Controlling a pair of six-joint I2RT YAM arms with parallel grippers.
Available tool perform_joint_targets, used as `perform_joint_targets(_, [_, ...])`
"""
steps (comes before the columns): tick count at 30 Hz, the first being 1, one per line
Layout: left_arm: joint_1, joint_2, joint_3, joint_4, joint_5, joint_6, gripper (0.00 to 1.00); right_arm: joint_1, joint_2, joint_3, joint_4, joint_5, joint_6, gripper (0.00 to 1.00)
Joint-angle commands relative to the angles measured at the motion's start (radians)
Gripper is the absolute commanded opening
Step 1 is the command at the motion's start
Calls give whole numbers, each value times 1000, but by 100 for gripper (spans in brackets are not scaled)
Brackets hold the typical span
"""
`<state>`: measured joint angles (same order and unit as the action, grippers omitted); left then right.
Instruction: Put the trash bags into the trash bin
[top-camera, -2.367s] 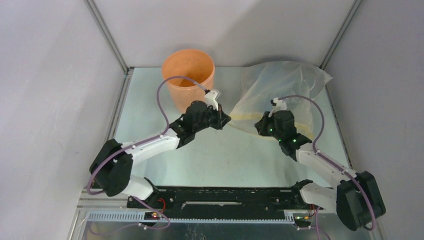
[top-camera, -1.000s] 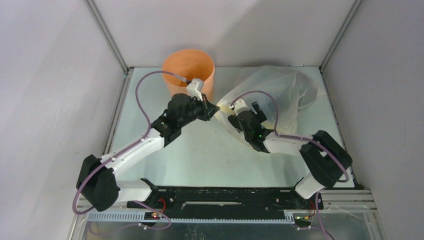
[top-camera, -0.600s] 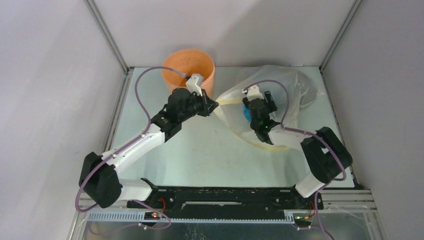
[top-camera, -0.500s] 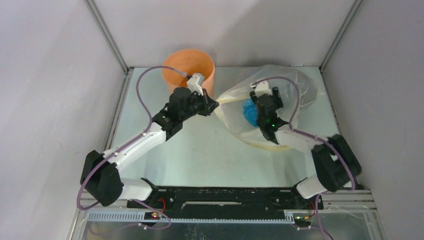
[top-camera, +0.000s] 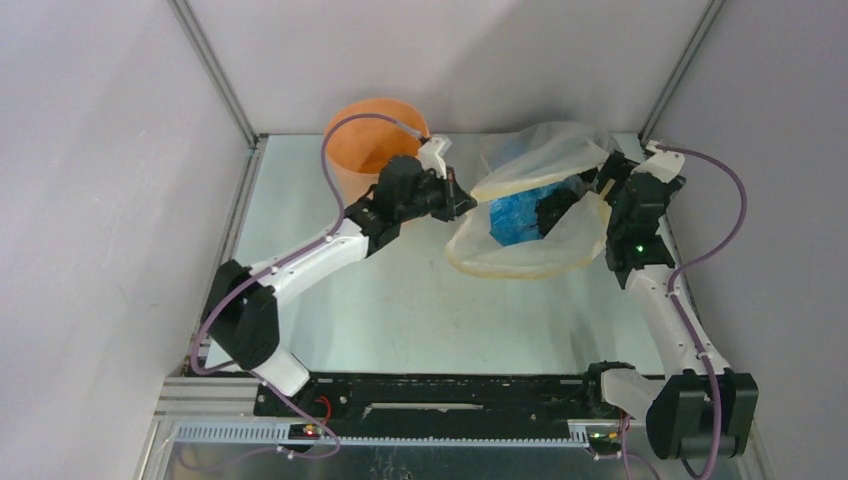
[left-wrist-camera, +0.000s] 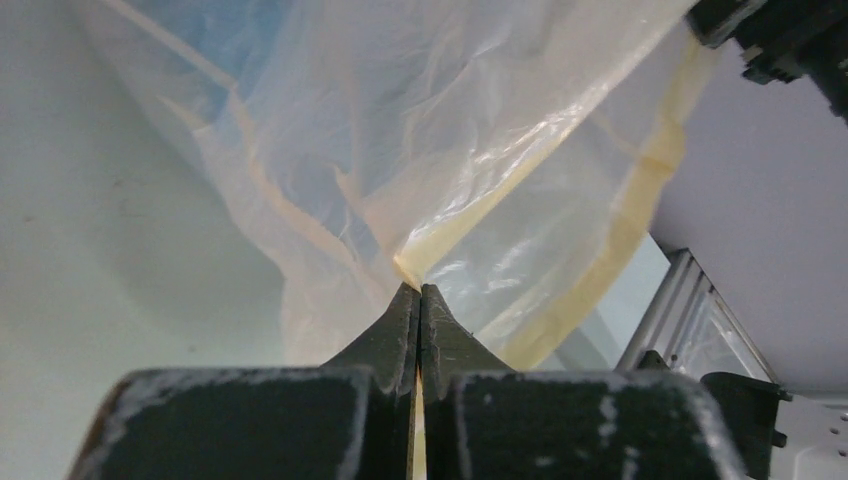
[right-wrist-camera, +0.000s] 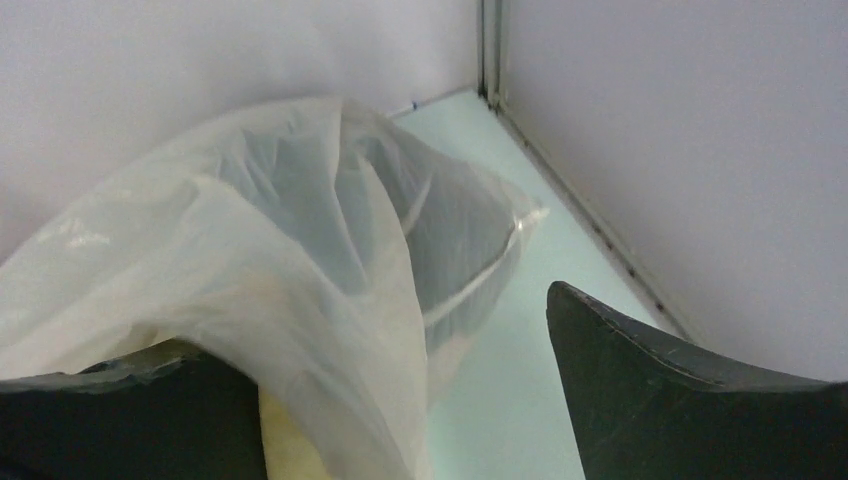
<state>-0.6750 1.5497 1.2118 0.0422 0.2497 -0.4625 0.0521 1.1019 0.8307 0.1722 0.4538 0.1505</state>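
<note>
**Trash bags**: a crumpled light-blue bundle lying inside the clear sack on the far half of the desk. It is right of the trash bin and not in it. In the left wrist view the blue shows through the film. The orange bin stands upright at the far left.

**Left gripper**: fingers clenched on the sack's left edge.

**Right gripper**: at the sack's right side, fingers spread apart, film draped over one of them.
</note>
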Motion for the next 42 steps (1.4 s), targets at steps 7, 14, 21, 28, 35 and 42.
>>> perform_joint_targets(7, [-30, 112, 175, 44, 104, -46, 0, -55, -139, 24, -339, -283, 199, 100])
perform_joint_targets(14, [-31, 160, 245, 45, 128, -101, 0, 105, -246, -2, -451, -161, 183, 100])
perform_joint_targets(21, [-35, 210, 286, 91, 140, -143, 0, 330, -347, -2, -541, -38, 132, 96])
perform_joint_targets(28, [-34, 239, 311, 88, 138, -146, 0, 490, -325, -58, -496, -80, 113, 67])
perform_joint_targets(35, [-23, 247, 335, 65, 108, -150, 0, 494, -149, -99, -330, -222, 104, 23])
perform_joint_targets(42, [7, 298, 419, 8, 80, -160, 0, 375, 74, -99, -110, -339, 163, 19])
